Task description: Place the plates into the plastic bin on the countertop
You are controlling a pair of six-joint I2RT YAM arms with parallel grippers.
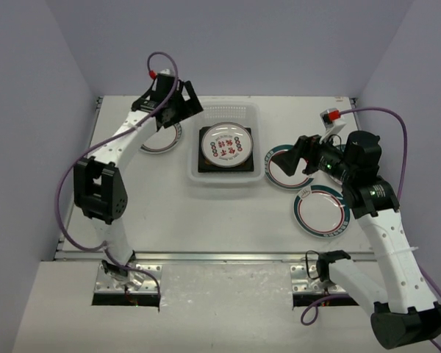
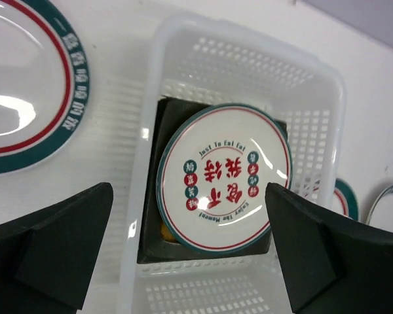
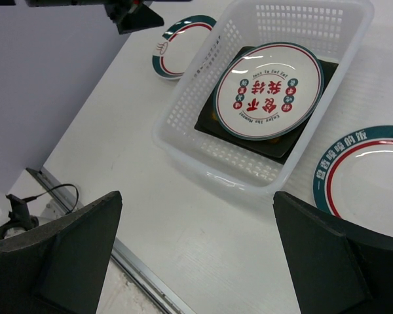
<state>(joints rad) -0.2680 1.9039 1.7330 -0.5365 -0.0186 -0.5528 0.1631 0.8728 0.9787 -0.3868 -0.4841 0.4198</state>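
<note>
A: Left jaws and right jaws both spread wide, nothing held.
B: Plates?
A: Red-patterned plate lies on a dark square plate inside the plastic bin, mid-table.
B: Outside the bin?
A: Four banded round plates on the table, one mostly hidden behind the right gripper. Left plate sits beside the bin, partly under the left jaws. Right plate sits just beside the bin, under the right jaws. Near-right plate lies closer to the right arm's base.
</note>
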